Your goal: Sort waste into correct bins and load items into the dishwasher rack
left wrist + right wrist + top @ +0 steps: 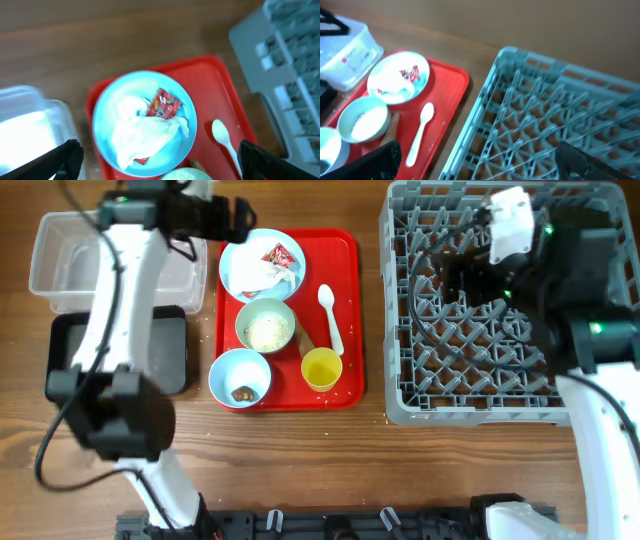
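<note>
We see a broad band of bare wood along the near edge of the desk (pixel 300 460). A narrow bare strip runs between the red tray (pixel 348 290) and the rack (pixel 395 330), which fills the right side up to the far right corner. The clear tub (pixel 60 275) sits in the far left corner, and the black tray (pixel 168 355) lies just nearer along the left edge.

The left arm rises from the near edge, passes over both bins and bends right. The left gripper (pixel 160 150) hangs above the plate (pixel 238 278), at the red tray's far left corner, with its fingers (pixel 62 160) wide apart and empty. The right arm folds over the rack, and the right gripper (pixel 480 160) hovers there, also spread and empty.

On the plate lies the crumpled white napkin (pixel 142 132), with the red wrapper (pixel 162 104) at its far side. Toward the near edge we find:
- the green bowl (pixel 242 320), holding white crumbs (pixel 268 330)
- the blue bowl (pixel 228 368), holding brown lumps (pixel 243 393)
- the yellow cup (pixel 321 368)
- the spoon (pixel 331 320)
- the sausage piece (pixel 303 337), between the green bowl and the cup
</note>
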### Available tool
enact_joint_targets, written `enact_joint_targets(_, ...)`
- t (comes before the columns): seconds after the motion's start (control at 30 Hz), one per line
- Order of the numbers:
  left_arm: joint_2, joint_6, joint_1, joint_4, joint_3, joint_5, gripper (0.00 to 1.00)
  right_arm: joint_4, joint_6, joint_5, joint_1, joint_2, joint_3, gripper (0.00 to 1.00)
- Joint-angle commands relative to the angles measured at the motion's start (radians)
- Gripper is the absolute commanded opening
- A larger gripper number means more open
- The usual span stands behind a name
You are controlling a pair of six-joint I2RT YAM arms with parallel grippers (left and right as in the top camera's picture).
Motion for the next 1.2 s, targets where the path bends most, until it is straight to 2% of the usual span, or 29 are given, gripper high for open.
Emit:
enact_joint_targets(0.0, 0.094, 0.023, -0.034, 0.016, 0.027, 0.005, 1.00, -0.039, 0.164, -0.031, 0.002, 0.072, 0.023, 1.00)
enact_joint_targets(0.1, 0.196, 0.095, -0.063, 0.024, 0.027, -0.040, 1.00, -0.062, 0.181, -0.031, 0.002, 0.122, 0.023, 1.00)
enact_joint_targets(0.2, 0.290, 0.106, -0.076, 0.036, 0.026, -0.126, 1.00, -0.083, 0.178, -0.030, 0.002, 0.140, 0.022, 1.00)
enact_joint_targets(0.43, 0.452, 0.132, -0.102, 0.086, 0.021, -0.128, 0.99, -0.090, 0.178, -0.026, 0.002, 0.144, 0.021, 1.00)
enact_joint_targets(0.47, 0.476, 0.132, -0.107, 0.095, 0.021, -0.128, 0.78, -0.093, 0.178, -0.026, 0.002, 0.144, 0.021, 1.00)
enact_joint_targets(0.57, 0.490, 0.130, -0.106, 0.099, 0.021, -0.128, 0.04, -0.095, 0.178, -0.023, 0.002, 0.144, 0.021, 1.00)
enact_joint_targets(0.63, 0.471, 0.121, -0.106, 0.098, 0.023, -0.129, 0.04, -0.094, 0.177, -0.023, 0.002, 0.144, 0.021, 1.00)
enact_joint_targets(0.7, 0.408, 0.027, -0.100, 0.097, 0.053, -0.132, 0.04, -0.093, 0.177, -0.023, 0.002, 0.144, 0.021, 1.00)
enact_joint_targets(0.73, 0.337, -0.067, -0.087, 0.092, 0.093, -0.132, 0.04, -0.093, 0.178, -0.023, 0.002, 0.144, 0.021, 1.00)
enact_joint_targets(0.8, 0.200, -0.170, -0.051, 0.092, 0.122, -0.135, 0.04, -0.093, 0.178, -0.023, 0.002, 0.144, 0.021, 1.00)
enact_joint_targets(0.87, 0.095, -0.229, -0.003, 0.087, 0.122, -0.214, 0.04, -0.093, 0.178, -0.023, 0.002, 0.144, 0.021, 1.00)
enact_joint_targets(0.9, 0.046, -0.261, 0.047, 0.070, 0.122, -0.299, 0.04, -0.093, 0.179, -0.023, 0.002, 0.144, 0.021, 1.00)
enact_joint_targets(1.0, 0.053, -0.269, 0.168, 0.000, 0.111, -0.423, 0.04, -0.081, 0.181, -0.024, 0.002, 0.144, 0.021, 1.00)
enact_joint_targets(1.07, 0.113, -0.274, 0.234, 0.030, 0.066, -0.419, 0.04, -0.079, 0.181, -0.024, 0.002, 0.144, 0.021, 1.00)
enact_joint_targets(1.1, 0.157, -0.274, 0.256, 0.040, 0.061, -0.419, 0.06, -0.079, 0.181, -0.023, 0.002, 0.144, 0.021, 1.00)
enact_joint_targets(1.17, 0.227, -0.274, 0.276, 0.043, 0.061, -0.419, 0.31, -0.081, 0.181, -0.024, 0.002, 0.144, 0.021, 1.00)
